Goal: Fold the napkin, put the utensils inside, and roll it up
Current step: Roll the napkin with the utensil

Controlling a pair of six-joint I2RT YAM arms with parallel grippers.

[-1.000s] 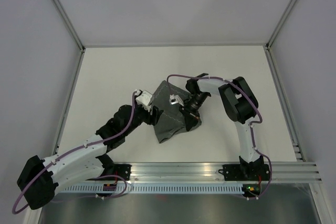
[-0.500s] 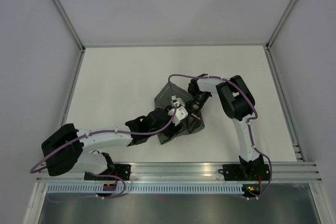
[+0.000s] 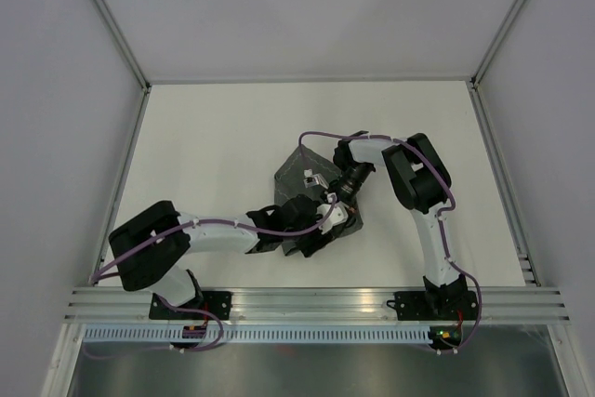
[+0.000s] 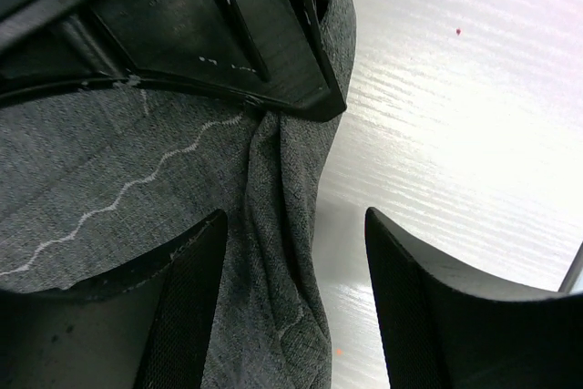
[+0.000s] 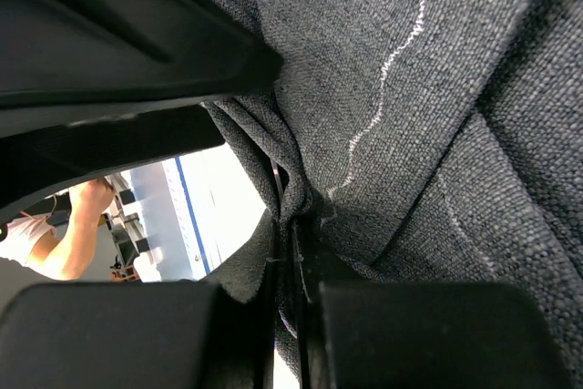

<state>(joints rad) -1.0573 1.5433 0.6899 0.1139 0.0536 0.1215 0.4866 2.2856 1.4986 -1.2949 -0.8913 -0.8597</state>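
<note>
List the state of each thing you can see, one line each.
napkin: bunched into folds, not flat, with one fold pinched.
left gripper: open, with its fingers on either side of a fold at the napkin's edge.
right gripper: shut on a fold of the napkin.

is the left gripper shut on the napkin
No, the left gripper is open in the left wrist view, its fingers wide apart over a fold of the napkin and the table.
</note>
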